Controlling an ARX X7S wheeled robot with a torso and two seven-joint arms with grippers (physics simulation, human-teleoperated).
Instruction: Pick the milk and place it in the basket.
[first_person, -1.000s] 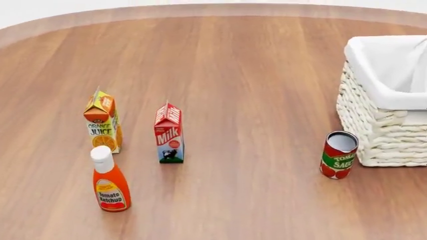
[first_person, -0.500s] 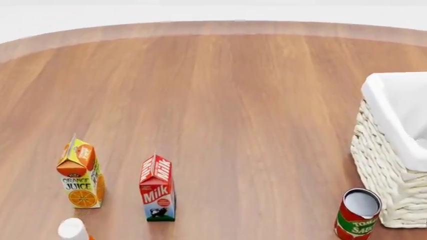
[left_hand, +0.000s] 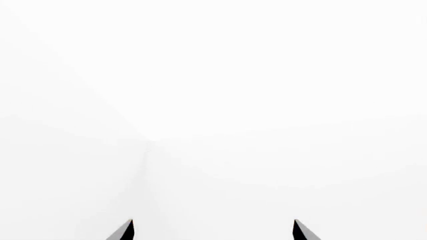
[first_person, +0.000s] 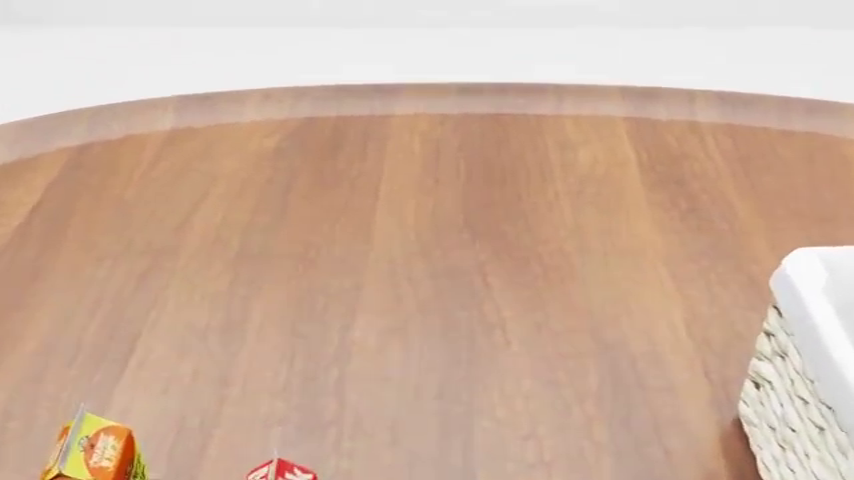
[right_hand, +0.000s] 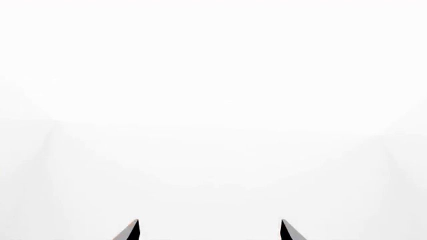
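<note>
Only the red tip of the milk (first_person: 279, 470) shows at the head view's bottom edge, left of centre. A corner of the basket (first_person: 801, 400), woven wicker with a white liner over its rim, stands at the right edge. Neither arm appears in the head view. My left gripper (left_hand: 213, 230) is open, its two dark fingertips (left_hand: 124, 231) wide apart against plain white with nothing between them. My right gripper (right_hand: 208, 230) is open too, its fingertips (right_hand: 287, 231) spread against plain white. Neither wrist view shows the table or any object.
The top of the orange juice carton (first_person: 94, 452) pokes up at the bottom left, left of the milk. The round wooden table (first_person: 427, 280) curves away to its far edge, with white background beyond it.
The head view has tilted upward: cartons and basket slid toward the bottom edge. The tomato sauce can and ketchup bottle have left the view. More of the table's far edge and white background shows.
</note>
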